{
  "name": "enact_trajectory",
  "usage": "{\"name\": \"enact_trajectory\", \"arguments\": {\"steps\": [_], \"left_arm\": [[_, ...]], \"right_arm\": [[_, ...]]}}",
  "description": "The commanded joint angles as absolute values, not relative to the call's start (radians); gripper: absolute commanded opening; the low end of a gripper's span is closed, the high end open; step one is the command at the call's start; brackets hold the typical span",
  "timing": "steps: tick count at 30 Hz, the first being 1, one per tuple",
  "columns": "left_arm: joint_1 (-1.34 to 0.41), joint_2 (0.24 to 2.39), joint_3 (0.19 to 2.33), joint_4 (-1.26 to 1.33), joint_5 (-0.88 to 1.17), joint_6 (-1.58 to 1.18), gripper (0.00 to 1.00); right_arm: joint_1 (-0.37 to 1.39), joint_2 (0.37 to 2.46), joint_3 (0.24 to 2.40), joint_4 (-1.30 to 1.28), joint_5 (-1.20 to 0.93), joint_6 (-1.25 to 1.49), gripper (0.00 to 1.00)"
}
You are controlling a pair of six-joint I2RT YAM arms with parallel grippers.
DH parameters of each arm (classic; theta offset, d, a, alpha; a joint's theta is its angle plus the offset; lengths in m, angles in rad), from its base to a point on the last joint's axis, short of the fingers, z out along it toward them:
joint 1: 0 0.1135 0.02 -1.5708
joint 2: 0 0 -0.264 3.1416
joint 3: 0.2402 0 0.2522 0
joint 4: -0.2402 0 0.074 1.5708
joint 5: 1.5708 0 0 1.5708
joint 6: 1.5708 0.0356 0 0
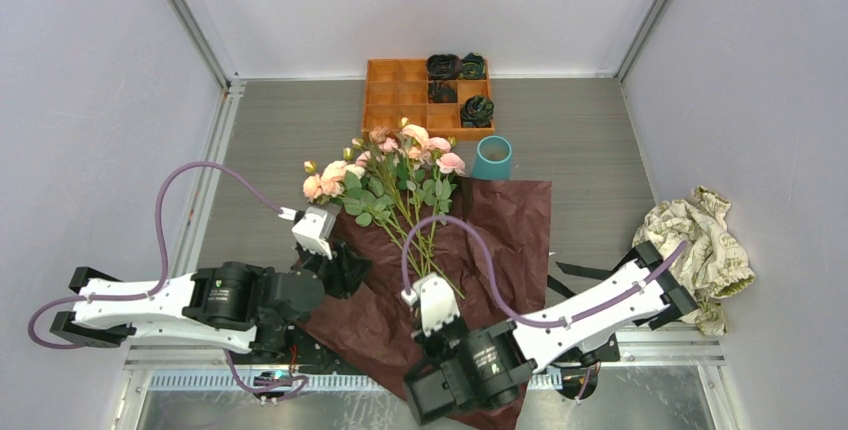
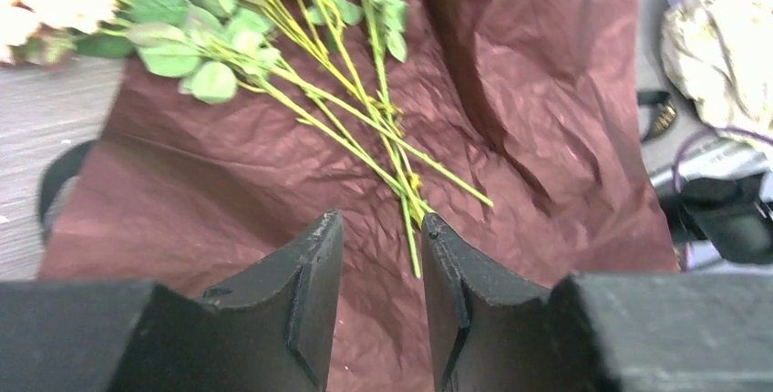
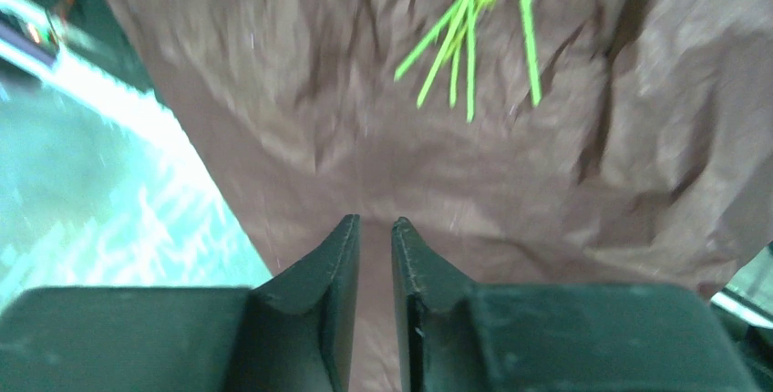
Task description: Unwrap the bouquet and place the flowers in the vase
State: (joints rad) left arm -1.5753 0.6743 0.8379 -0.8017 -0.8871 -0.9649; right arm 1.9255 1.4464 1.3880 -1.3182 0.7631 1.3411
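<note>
a counter seen from above, with two robot arms at its near edge. the dark red wrapping paper lies spread open and crinkled at the centre. the flowers, pink, peach and cream roses, lie loose on it, heads pointing to the far side and thin green stems fanning back towards the arms. the teal-blue vase stands upright just beyond the paper's far edge, beside the rose heads, with nothing in it. an orange compartment tray sits behind it, and a crumpled cream sheet lies well apart at the right.

the left pincer hangs over the paper's left part, its jaws parted and holding nothing, the stem ends just ahead of them. the right pincer hovers above the paper's near end, its jaws only slightly parted, with nothing between them.

the unwrapping looks done; the step in hand seems to be going for the stems. the next move likely calls for closing on the bunched stems near their cut ends, lifting them off the paper, turning them upright and lowering them into the vase's narrow mouth without knocking it over.
</note>
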Motion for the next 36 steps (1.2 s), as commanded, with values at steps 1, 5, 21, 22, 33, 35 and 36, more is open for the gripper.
{"name": "enact_trajectory", "arguments": {"steps": [1, 5, 21, 22, 33, 35, 36], "left_arm": [[-1.575, 0.774, 0.975, -1.001, -1.129, -1.142, 0.39], [-1.560, 0.871, 1.119, -1.325, -1.238, -1.422, 0.40], [-0.921, 1.110, 1.103, -0.524, -0.365, -0.689, 0.37], [-0.881, 1.133, 1.115, -0.494, -0.306, -0.690, 0.37], [-0.495, 1.178, 1.053, -0.380, 0.089, -0.802, 0.31], [-0.486, 1.124, 1.016, -0.399, 0.022, -0.796, 0.32], [-0.479, 1.096, 0.999, -0.407, -0.006, -0.796, 0.32]], "right_arm": [[1.740, 1.398, 1.471, -1.342, 0.931, 1.205, 0.31], [1.501, 1.392, 1.469, -1.186, 0.837, 0.988, 0.31], [0.990, 1.696, 1.676, -0.970, 0.509, 0.632, 0.34], [0.973, 1.720, 1.688, -0.964, 0.491, 0.621, 0.34], [0.832, 1.991, 1.802, -0.902, 0.369, 0.547, 0.34], [0.813, 2.038, 1.840, -0.886, 0.348, 0.525, 0.37], [0.806, 2.064, 1.869, -0.888, 0.338, 0.515, 0.39]]}}
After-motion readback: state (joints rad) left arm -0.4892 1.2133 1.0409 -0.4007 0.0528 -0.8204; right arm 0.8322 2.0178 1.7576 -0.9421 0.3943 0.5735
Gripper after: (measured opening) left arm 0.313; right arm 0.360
